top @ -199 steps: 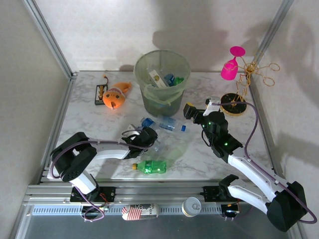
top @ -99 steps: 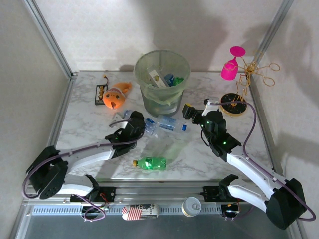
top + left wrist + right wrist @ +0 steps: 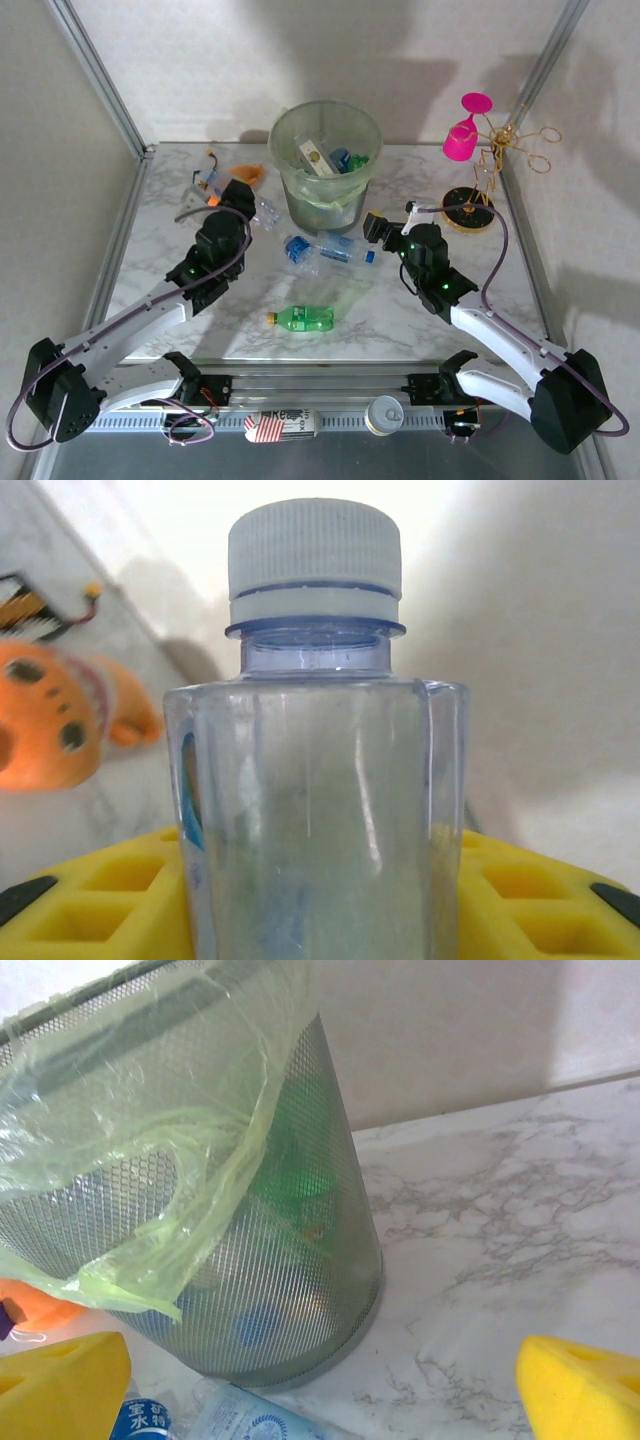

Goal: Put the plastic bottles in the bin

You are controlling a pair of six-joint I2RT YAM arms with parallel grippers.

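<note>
The left claw point(image 3: 320, 905) is clamped on a clear bottle point(image 3: 318, 810) of smooth, thin-walled plastic with faint vertical facets, a ribbed pale cap point(image 3: 315, 555) and a blue collar ring. It stands upright in the left wrist view between yellow foam pads point(image 3: 105, 895) moulded with square pockets. In the top view that bottle sits at centre left, just beside the left wall of the bin point(image 3: 308, 208) and still outside it, with the orange plush toy point(image 3: 247, 172) partly hidden behind the arm. The bin is a tall round tub of fine mesh, draped with a crinkled, filmy pale-green liner point(image 3: 200, 1160), and bottles already lie inside it. The right claw point(image 3: 320, 1400) is spread wide with nothing between its yellow tips, near the bin's base at centre right. On the veined marble table point(image 3: 390, 320), two clear bottles point(image 3: 343, 250) with blue caps lie at the bin's foot, between the claws — a green bottle point(image 3: 305, 318) lies alone lower in the frame.
</note>
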